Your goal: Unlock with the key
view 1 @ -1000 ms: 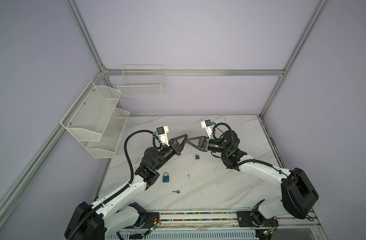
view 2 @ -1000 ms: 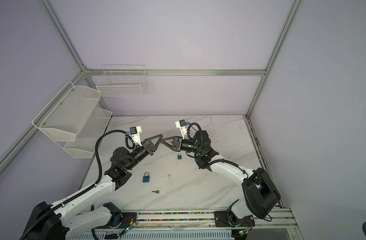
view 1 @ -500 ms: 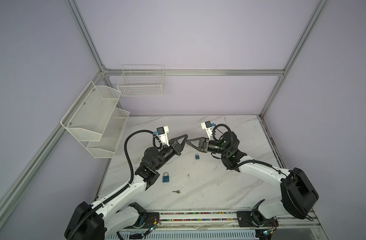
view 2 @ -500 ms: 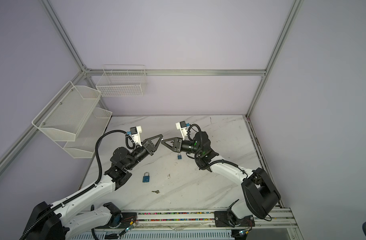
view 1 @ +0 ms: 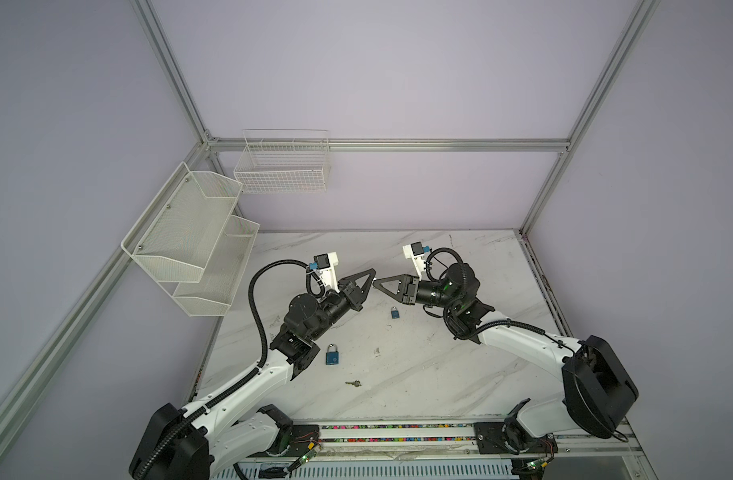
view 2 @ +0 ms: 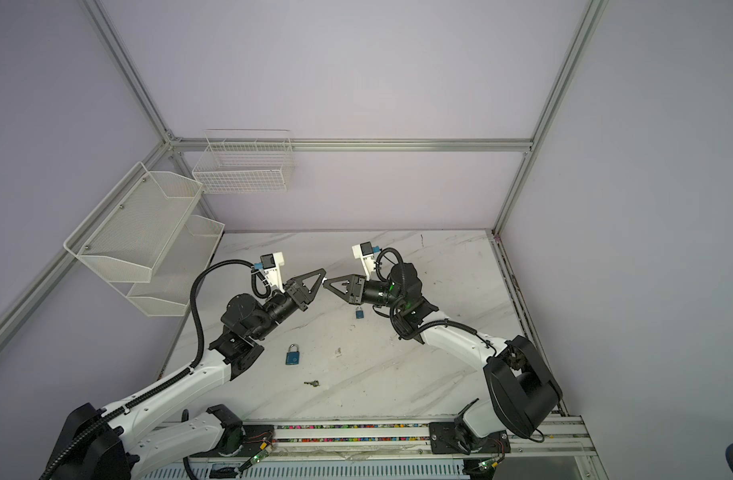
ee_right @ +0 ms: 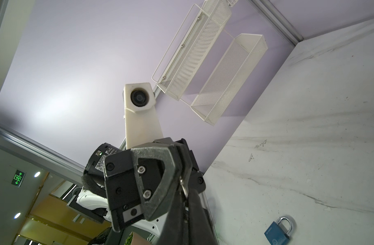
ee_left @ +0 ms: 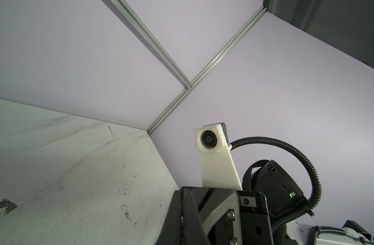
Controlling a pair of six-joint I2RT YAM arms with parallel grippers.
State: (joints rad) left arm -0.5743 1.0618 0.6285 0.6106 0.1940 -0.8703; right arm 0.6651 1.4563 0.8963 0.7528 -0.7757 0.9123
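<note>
Both grippers meet tip to tip in the air above the marble table [view 1: 439,374]. A small silver key [ee_right: 183,189] sits between them. My left gripper [view 1: 372,277] is shut on one end of it and my right gripper [ee_right: 187,198] is shut on the other. In the left wrist view the key is hidden behind my left gripper [ee_left: 182,195]. A large blue padlock [view 1: 332,354] lies flat near the left arm, and a small blue padlock [view 1: 394,311] lies under the right gripper [view 1: 380,285]. Both have their shackles pushed in.
A second key [view 1: 353,383] lies loose on the table in front of the large padlock. White mesh shelves [view 1: 190,245] hang on the left wall and a wire basket [view 1: 281,170] on the back wall. The rail with the arm bases [view 1: 398,432] runs along the table's front edge.
The right gripper's jaws have closed on the key held out by the left gripper. Neither arm has visibly shifted.
</note>
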